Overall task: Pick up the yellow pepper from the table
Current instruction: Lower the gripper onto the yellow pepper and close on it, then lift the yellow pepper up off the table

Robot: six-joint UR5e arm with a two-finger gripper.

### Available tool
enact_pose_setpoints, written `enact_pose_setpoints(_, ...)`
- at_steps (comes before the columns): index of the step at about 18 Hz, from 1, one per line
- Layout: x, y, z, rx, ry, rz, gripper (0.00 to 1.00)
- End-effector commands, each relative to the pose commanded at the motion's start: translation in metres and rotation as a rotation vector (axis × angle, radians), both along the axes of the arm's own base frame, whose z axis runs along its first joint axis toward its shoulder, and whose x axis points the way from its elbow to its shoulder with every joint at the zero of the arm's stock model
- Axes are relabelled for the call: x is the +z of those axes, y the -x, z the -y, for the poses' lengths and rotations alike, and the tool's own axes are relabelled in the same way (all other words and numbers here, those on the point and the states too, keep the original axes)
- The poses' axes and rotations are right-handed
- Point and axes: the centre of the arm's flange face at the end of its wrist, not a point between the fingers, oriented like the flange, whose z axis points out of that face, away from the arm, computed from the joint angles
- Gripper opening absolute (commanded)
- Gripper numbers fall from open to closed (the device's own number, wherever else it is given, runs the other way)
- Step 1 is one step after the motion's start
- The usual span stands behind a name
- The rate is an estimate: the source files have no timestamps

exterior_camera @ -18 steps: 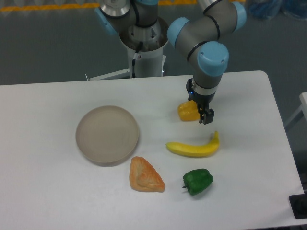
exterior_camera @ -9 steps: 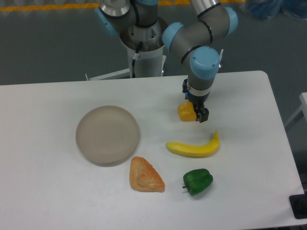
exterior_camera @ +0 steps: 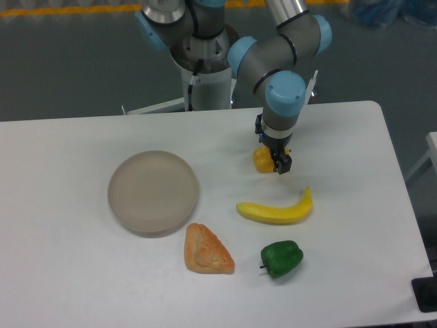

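The yellow pepper (exterior_camera: 261,161) sits on the white table (exterior_camera: 355,205), right of centre towards the back. My gripper (exterior_camera: 274,160) hangs straight down over it, low enough that it covers the pepper's right half. One dark finger (exterior_camera: 283,165) shows over the pepper's right side, and the other is in view too. The jaws look open above the pepper, and it still rests on the table.
A yellow banana (exterior_camera: 276,210) lies just in front of the pepper. A green pepper (exterior_camera: 281,258) is nearer the front edge. An orange wedge of toy food (exterior_camera: 206,250) and a round grey plate (exterior_camera: 153,192) lie to the left. The arm's base (exterior_camera: 202,75) stands behind the table.
My gripper has moved left and a little towards the back, from beside the yellow pepper's right edge to over it. The pepper and the other things have not moved.
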Motion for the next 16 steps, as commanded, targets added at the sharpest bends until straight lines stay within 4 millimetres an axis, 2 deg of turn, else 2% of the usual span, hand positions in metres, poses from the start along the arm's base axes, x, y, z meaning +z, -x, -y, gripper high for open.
enact_pose_setpoints(2,0.007,0.003,-0.002,0.008,-0.008,-0.010,0.47)
enact_pose_setpoints(9,0.054,0.020,-0.011,0.009,-0.020,-0.096,0.42)
enact_pose_setpoints(10,0.070,0.025,-0.018,0.008,-0.030,-0.106,0.42)
enact_pose_setpoints(13,0.100,0.038,-0.033,0.081,-0.048,-0.104,0.42)
enact_pose_setpoints(16,0.118,0.049,-0.061,0.181,-0.096,-0.121,0.42)
